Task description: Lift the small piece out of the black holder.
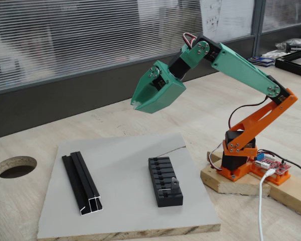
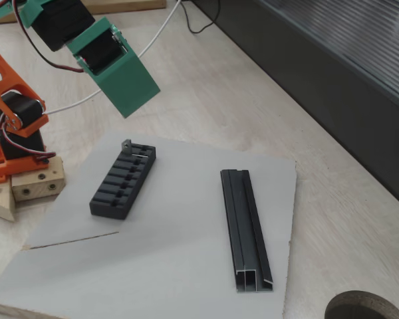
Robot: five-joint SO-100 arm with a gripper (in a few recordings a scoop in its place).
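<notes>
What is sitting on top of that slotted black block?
A small piece of grey metal stands in an end slot of the black holder. The other slots look empty; their depths are too dark to check.

Grey board (image 1: 120, 165) on wooden table (image 1: 20, 201) (round hole): black holder (image 1: 164, 182), rail (image 1: 81, 183).

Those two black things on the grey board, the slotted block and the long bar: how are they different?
The black holder is short and chunky, with crosswise slots on top; the channel rail is longer, thinner, grooved lengthwise. The holder carries the small piece at one end; the rail carries nothing. Both are black and lie flat on the grey board.
</notes>
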